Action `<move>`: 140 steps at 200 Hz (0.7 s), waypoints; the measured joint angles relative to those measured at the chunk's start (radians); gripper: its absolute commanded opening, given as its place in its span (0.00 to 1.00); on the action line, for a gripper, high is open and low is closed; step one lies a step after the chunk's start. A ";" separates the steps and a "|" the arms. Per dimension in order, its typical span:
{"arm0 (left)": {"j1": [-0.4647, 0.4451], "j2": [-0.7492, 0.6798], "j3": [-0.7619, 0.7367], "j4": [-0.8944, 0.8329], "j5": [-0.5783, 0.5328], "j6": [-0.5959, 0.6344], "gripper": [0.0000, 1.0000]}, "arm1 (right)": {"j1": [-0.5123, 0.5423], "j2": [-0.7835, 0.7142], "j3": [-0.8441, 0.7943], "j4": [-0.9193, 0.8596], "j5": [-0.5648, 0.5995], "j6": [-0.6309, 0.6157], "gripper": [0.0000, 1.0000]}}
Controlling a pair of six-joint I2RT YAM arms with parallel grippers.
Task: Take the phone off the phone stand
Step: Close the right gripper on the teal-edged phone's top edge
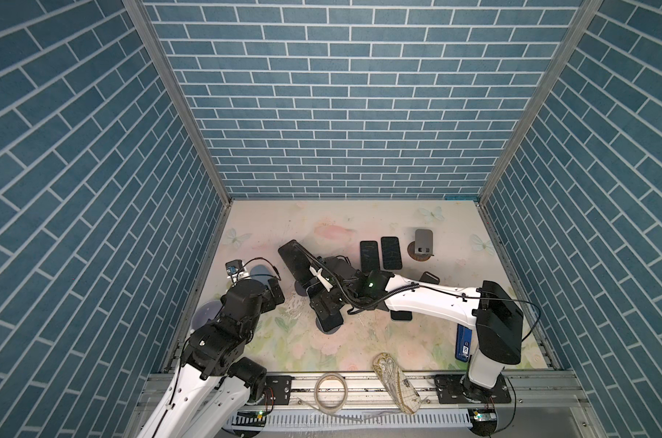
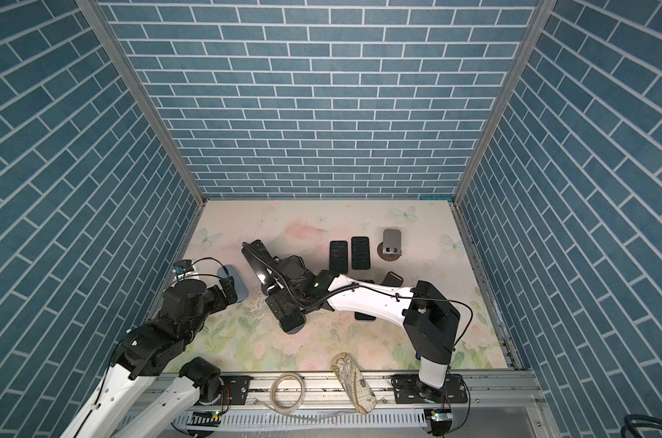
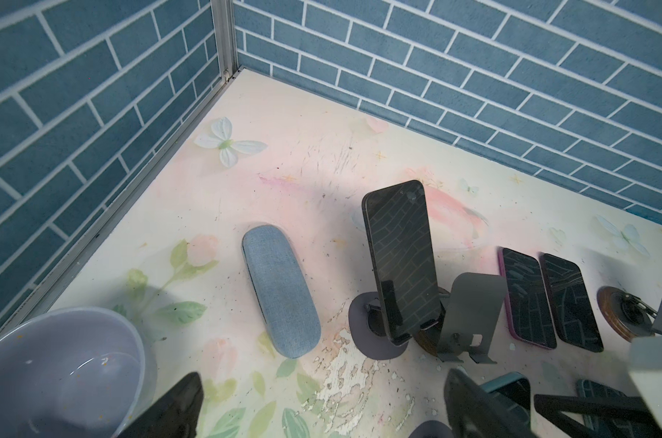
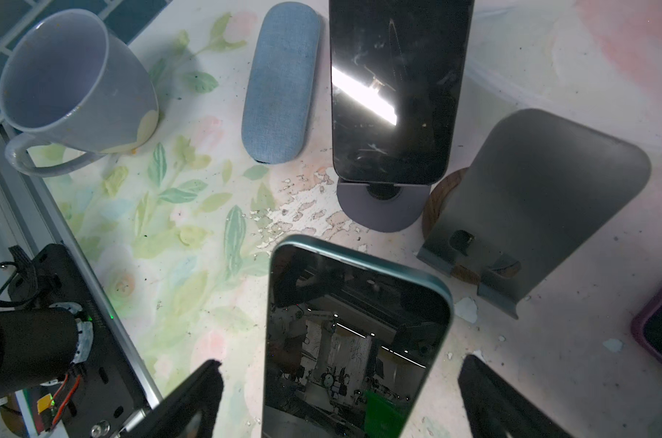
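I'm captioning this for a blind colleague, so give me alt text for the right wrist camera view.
A teal-edged phone stands between the open jaws of the right gripper, untouched. Beyond it are a black phone on a round-based stand, an empty grey stand, a blue glasses case and a mug.

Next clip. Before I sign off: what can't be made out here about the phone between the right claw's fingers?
Right wrist view: the teal-edged phone, between the fingers of the open right claw, runs off the picture's edge, hiding how it is seated.
In both top views the right arm covers most of that phone and its stand.
In a top view, another phone lies mostly under the right arm.
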 measured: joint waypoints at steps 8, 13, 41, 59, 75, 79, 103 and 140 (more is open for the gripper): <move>0.000 -0.007 -0.004 -0.005 0.000 -0.001 1.00 | 0.001 0.007 0.008 0.000 0.002 0.000 0.98; 0.000 -0.012 -0.005 -0.009 0.000 -0.002 1.00 | 0.002 0.013 0.015 -0.002 0.005 0.000 0.97; 0.000 -0.043 -0.011 -0.027 -0.002 -0.005 1.00 | 0.008 0.058 0.063 -0.023 0.045 0.002 0.95; 0.000 -0.063 -0.011 -0.032 -0.003 -0.009 1.00 | 0.014 0.088 0.095 -0.040 0.081 0.003 0.94; 0.000 -0.081 -0.020 -0.034 -0.004 -0.013 1.00 | 0.020 0.113 0.123 -0.058 0.109 0.005 0.94; 0.000 -0.084 -0.024 -0.034 -0.003 -0.014 1.00 | 0.022 0.117 0.129 -0.064 0.115 0.005 0.94; 0.000 -0.087 -0.035 -0.041 -0.003 -0.016 1.00 | 0.032 0.138 0.151 -0.093 0.145 0.006 0.90; 0.000 -0.076 -0.035 -0.042 -0.003 -0.016 1.00 | 0.042 0.172 0.193 -0.135 0.174 0.012 0.82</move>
